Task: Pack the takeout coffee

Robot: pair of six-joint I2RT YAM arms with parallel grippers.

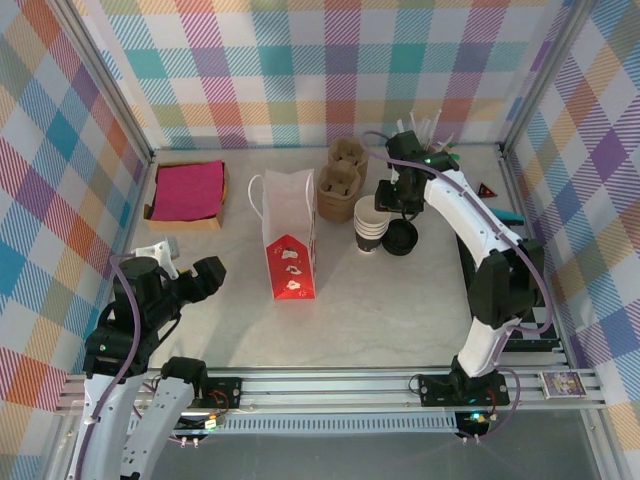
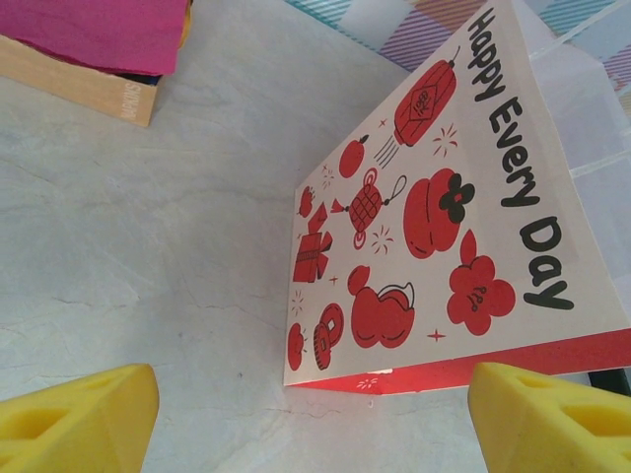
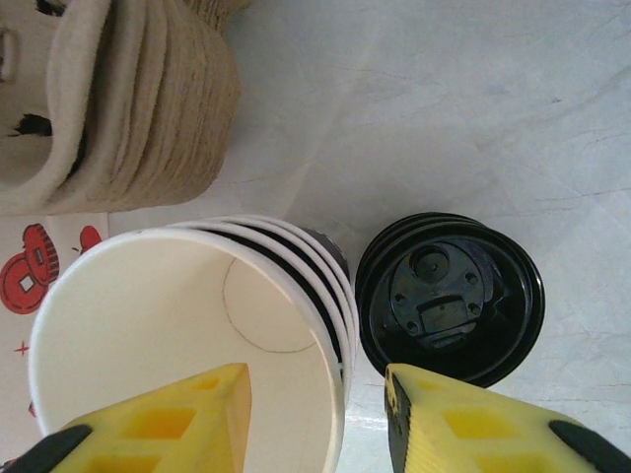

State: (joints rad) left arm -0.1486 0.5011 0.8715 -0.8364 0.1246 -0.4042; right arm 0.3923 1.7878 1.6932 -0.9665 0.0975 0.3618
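Observation:
A stack of open white paper cups (image 1: pixel 370 222) stands right of the bag, and a stack of loose black lids (image 1: pixel 400 237) lies beside it. A lidded takeout coffee is out of view. My right gripper (image 1: pixel 388 208) hangs over the cups. In the right wrist view it (image 3: pixel 315 394) is open and straddles the top cup's (image 3: pixel 187 335) right rim, one yellow finger inside, the other outside next to the lids (image 3: pixel 449 296). My left gripper (image 1: pixel 212 274) is raised at the near left, open (image 2: pixel 314 394), facing the white and red paper bag (image 2: pixel 444 217), with nothing between its fingers.
The paper bag (image 1: pixel 290 235) stands upright mid-table. Pulp cup carriers (image 1: pixel 340 180) are stacked behind the cups. A cardboard box of pink napkins (image 1: pixel 188 190) sits at the back left. Checked walls close in the table on three sides.

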